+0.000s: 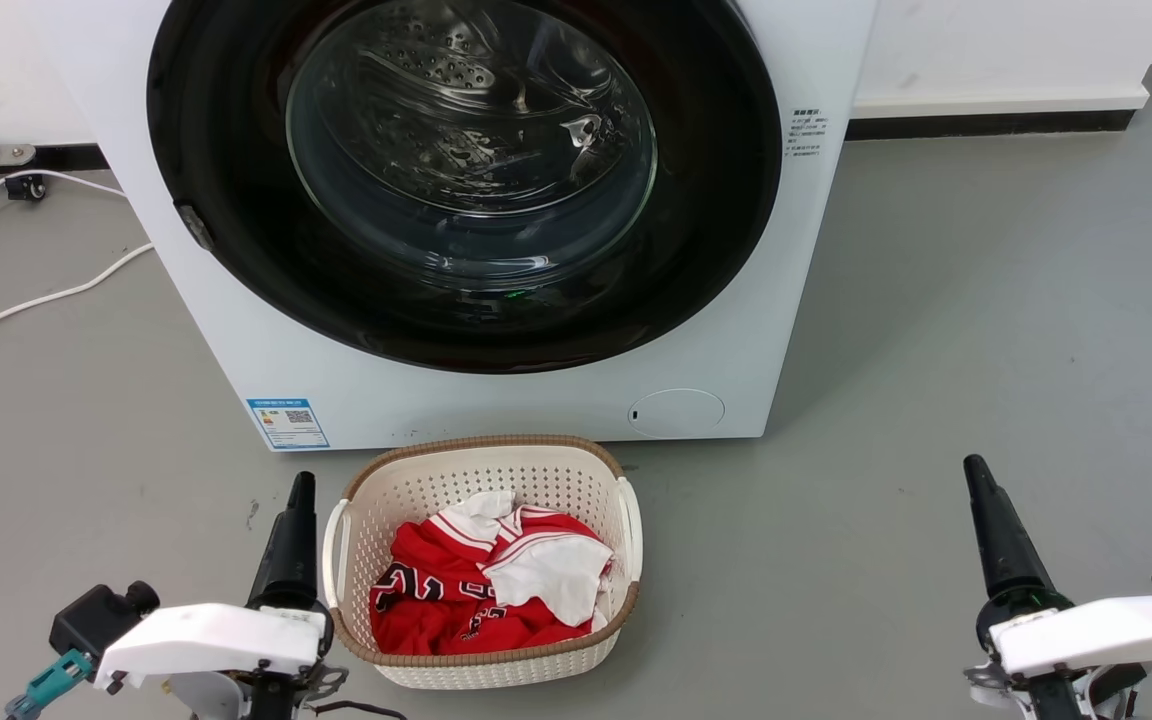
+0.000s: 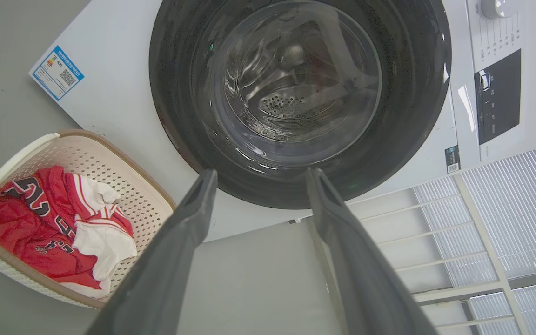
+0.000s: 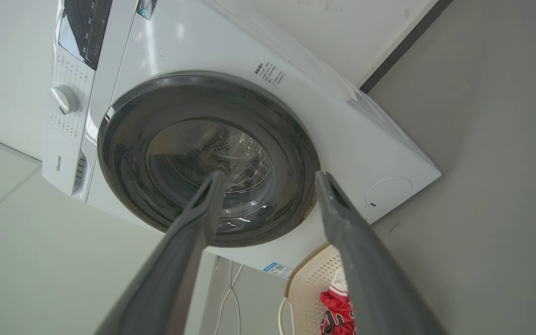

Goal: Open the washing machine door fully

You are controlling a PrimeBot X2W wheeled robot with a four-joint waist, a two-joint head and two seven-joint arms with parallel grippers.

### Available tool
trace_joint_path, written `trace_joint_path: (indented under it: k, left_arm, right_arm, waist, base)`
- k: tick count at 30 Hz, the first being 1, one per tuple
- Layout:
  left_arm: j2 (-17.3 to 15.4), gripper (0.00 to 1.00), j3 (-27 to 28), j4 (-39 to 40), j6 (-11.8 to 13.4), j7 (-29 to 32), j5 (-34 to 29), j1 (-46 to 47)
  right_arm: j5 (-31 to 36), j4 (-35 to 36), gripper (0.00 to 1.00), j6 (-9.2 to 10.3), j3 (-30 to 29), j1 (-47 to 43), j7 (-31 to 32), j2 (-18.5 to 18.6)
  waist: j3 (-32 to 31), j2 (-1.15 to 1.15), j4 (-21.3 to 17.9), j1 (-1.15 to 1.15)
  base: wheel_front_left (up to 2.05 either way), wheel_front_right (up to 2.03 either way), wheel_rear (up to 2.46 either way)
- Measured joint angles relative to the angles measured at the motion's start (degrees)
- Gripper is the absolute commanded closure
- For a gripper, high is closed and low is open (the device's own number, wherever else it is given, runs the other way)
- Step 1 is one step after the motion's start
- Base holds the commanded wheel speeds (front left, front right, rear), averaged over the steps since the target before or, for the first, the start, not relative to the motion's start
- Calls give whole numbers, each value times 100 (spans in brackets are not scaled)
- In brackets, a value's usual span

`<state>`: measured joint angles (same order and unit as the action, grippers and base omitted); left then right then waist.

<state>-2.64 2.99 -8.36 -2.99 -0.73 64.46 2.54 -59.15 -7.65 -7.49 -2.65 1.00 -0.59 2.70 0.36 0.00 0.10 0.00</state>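
A white washing machine (image 1: pixel 536 410) fills the upper centre of the head view. Its round, black-rimmed washing machine door (image 1: pixel 471 150) is shut flat against the front. Below it, at lower centre, a cream basket (image 1: pixel 481 455) on the grey floor (image 1: pixel 936 350) holds a red and white garment (image 1: pixel 446 590). The left hand (image 1: pixel 303 487) at lower left and the right hand (image 1: pixel 977 472) at lower right point up, well apart from the door. In the wrist views, each hand's fingers are spread and hold nothing.

I see a smooth grey floor (image 1: pixel 986 330) carrying the big white front-loading washing machine (image 1: pixel 496 405), a cream perforated plastic basket (image 1: pixel 476 478) just before it, and thin white cables (image 1: pixel 36 302) to the left.
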Motion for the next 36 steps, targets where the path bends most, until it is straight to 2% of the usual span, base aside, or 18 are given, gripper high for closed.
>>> trace_joint_path:
  k: [19,36]
  left_arm:
    - [-8,0,-257,253,255,-371,-1885,-115]
    - [-37,0,-466,470,454,-660,-3172,-205]
  right_arm:
    - [1968,401,0,0,246,-172,-381,1]
    - [3355,686,0,0,346,-326,-672,2]
  waist:
    - [-10,0,-5,0]
    - [-8,0,6,0]
  base:
    - [0,0,0]
    - [0,0,0]
